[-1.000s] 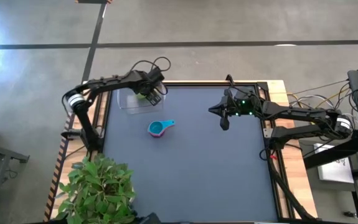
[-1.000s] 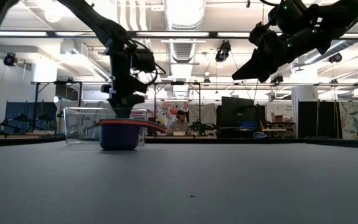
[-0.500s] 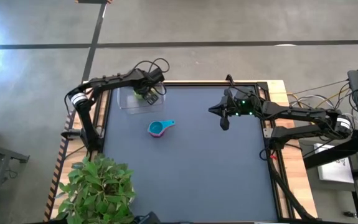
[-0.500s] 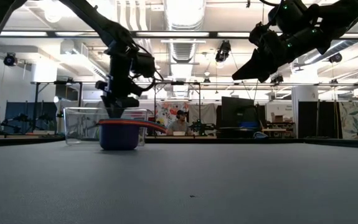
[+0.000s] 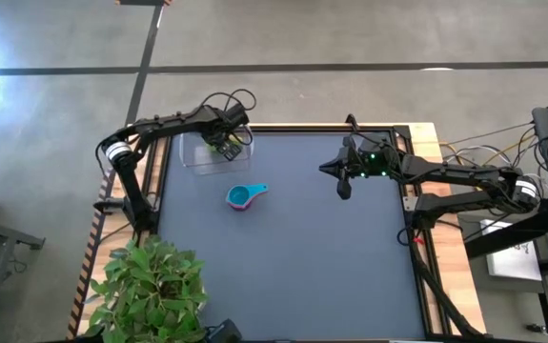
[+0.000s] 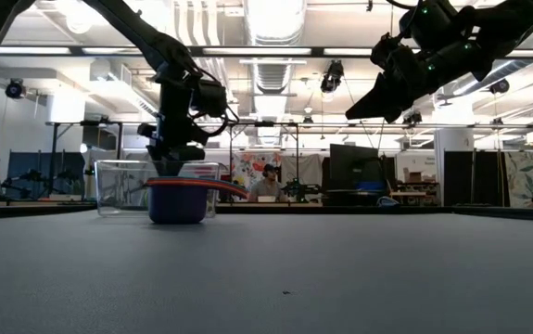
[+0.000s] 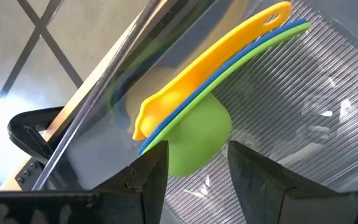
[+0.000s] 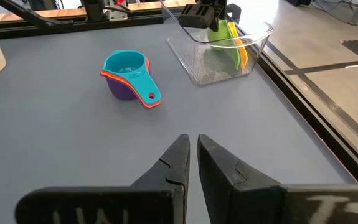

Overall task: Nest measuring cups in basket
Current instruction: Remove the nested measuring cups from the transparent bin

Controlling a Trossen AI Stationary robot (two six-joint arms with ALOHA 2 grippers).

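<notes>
My left gripper [image 7: 197, 168] hangs over the clear basket [image 5: 202, 152] at the table's far left corner, part open over a nested stack of green, blue and yellow measuring cups [image 7: 194, 140]. In the right wrist view this stack [image 8: 227, 38] is tilted inside the basket [image 8: 253, 37], below the left gripper [image 8: 207, 15]. A second nested stack [image 8: 127, 74], teal over orange over purple [image 5: 243, 196], stands on its base on the table in front of the basket. My right gripper [image 8: 192, 155] waits raised over the far right part of the table [image 5: 343, 186], shut and empty. My left gripper is part open near the bowl of the green cup [image 7: 179, 158], the outermost of the stack, not yet holding it. It comes from above, over the basket's rim. The stack is tilted, with the three handles [image 7: 272, 25] slanting away and down into the basket. The stack rests in the basket.
A potted plant [image 5: 154, 286] stands at the table's near left corner. The mat between the two arms and toward the near edge is bare [image 5: 302, 267]. In the low view the teal-topped stack [image 6: 178, 199] stands in front of the basket [image 6: 118, 186].
My left gripper has shifted a little toward the table's far left corner, farther over the basket. The right arm and the stack on the table have kept still.
</notes>
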